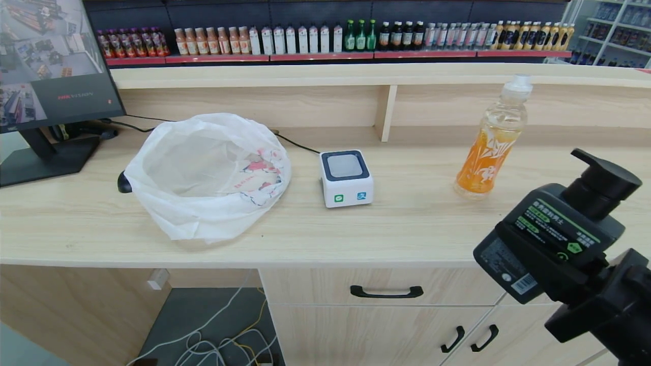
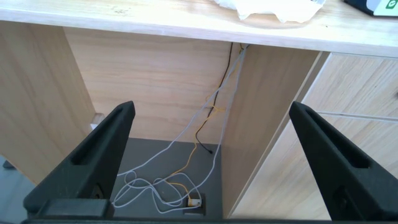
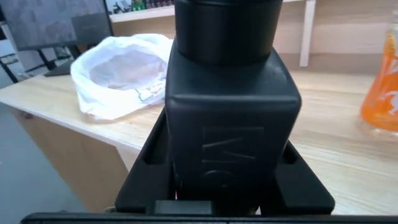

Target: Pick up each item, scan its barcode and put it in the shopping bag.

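My right gripper (image 1: pixel 585 300) pinches the pump bottle (image 1: pixel 554 239) off the front-right corner of the counter (image 1: pixel 407 223). Scanner (image 1: pixel 346 178) mid-counter, bag (image 1: pixel 203 173) left, drink bottle (image 1: pixel 491 147) right. My left gripper (image 2: pixel 211 109) hangs spread beneath the front edge.

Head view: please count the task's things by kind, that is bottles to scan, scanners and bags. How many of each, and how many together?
Bottles: 2, the orange drink bottle standing on the counter and the black pump bottle held in the right tool
Scanner: 1
Shopping bag: 1
Total: 4
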Robot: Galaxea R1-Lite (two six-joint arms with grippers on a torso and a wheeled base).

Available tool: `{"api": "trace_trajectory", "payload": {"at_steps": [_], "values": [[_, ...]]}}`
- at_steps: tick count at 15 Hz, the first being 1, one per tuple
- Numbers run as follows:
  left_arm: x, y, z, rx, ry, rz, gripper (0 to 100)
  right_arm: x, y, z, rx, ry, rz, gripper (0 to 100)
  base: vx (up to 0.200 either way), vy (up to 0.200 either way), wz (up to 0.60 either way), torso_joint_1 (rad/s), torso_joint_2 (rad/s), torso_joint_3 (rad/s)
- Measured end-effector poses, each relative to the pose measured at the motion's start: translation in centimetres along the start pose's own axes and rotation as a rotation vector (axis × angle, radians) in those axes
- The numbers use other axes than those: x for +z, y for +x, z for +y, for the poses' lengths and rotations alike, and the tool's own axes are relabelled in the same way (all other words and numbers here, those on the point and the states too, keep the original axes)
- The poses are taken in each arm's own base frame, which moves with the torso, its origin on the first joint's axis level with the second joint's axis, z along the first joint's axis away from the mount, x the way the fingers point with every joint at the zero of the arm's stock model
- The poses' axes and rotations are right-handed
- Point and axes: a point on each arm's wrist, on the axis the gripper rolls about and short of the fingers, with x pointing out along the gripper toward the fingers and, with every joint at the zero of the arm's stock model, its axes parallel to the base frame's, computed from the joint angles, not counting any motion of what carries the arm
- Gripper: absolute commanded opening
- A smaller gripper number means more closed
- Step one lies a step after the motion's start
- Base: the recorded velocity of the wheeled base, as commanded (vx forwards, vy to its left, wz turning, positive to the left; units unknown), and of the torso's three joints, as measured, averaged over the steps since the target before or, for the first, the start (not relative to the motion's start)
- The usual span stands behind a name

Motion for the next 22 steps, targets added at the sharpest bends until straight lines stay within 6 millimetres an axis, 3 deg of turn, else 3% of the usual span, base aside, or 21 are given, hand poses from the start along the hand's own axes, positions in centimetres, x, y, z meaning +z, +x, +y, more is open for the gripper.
{"api": "trace_trajectory", "payload": {"at_steps": [4, 8, 14, 22], "values": [[0.0, 0.0, 0.0, 0.0, 0.0, 0.0, 100, 0.1, 1.5, 2.5, 0.121, 0.148, 0.0, 0, 0.0, 0.0, 0.0, 0.0, 0.0, 0.0], [0.0, 0.0, 0.0, 0.0, 0.0, 0.0, 100, 0.2, 1.8, 5.2, 0.268, 0.332, 0.03, 0, 0.0, 0.0, 0.0, 0.0, 0.0, 0.0], [0.0, 0.0, 0.0, 0.0, 0.0, 0.0, 100, 1.2, 2.3, 6.1, 0.517, 0.521, 0.047, 0, 0.0, 0.0, 0.0, 0.0, 0.0, 0.0], [0.0, 0.0, 0.0, 0.0, 0.0, 0.0, 100, 1.1, 2.8, 6.4, 0.578, 0.719, 0.105, 0, 0.0, 0.0, 0.0, 0.0, 0.0, 0.0]]}}
